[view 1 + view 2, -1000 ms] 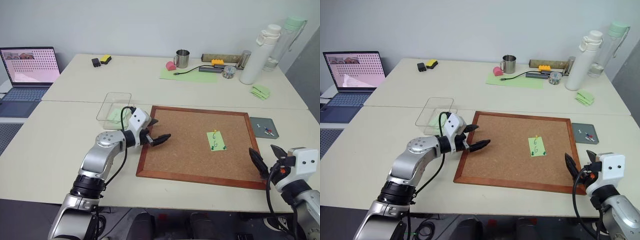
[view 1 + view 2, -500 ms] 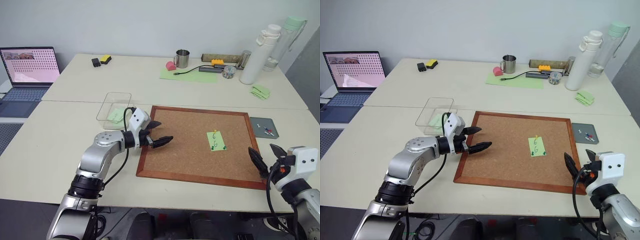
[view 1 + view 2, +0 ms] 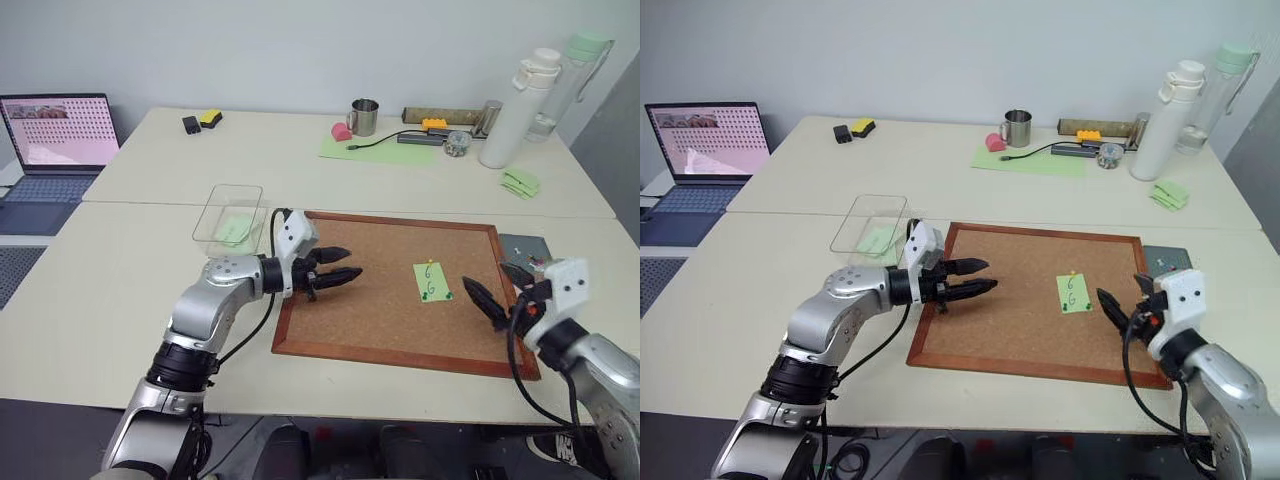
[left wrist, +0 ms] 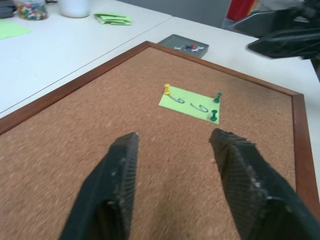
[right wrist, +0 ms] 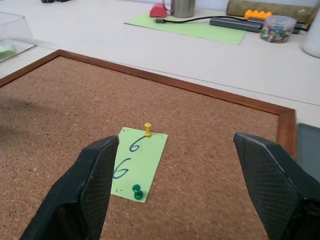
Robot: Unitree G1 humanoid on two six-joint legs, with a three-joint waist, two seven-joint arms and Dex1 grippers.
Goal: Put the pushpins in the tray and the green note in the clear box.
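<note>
green note (image 3: 431, 281): still pinned flat on the cork board (image 3: 380, 340), in the board's right half, closer to the middle than the right edge, "6 6" scribbled on it
pushpins: yellow pin (image 5: 147, 129) stuck in the note's far edge; green pin (image 5: 136, 191) at each near corner. The left wrist view shows the two green ones side by side along that edge
tray (image 3: 527, 251): dark grey, flat on the table just off the board's right edge near its far right corner, a few small coloured pins lying in it
clear box (image 3: 230, 218): on the table just off the board's far left corner, a pale green slip of paper inside
left gripper (image 3: 338, 267): hanging over the board's left part, pointing across toward the note, fingers (image 4: 118, 185) a bit apart, nothing between them
right gripper (image 3: 497, 289): over the board's right edge, aimed at the note and near it, fingers (image 5: 85, 190) spread wide, holding nothing, not touching the note
far side of the table: steel mug (image 3: 364, 116), big green sheet (image 3: 378, 148) with a cable across it, white bottle (image 3: 518, 108)
laptop (image 3: 55, 140): open, on a separate stand off the table's left edge
</note>
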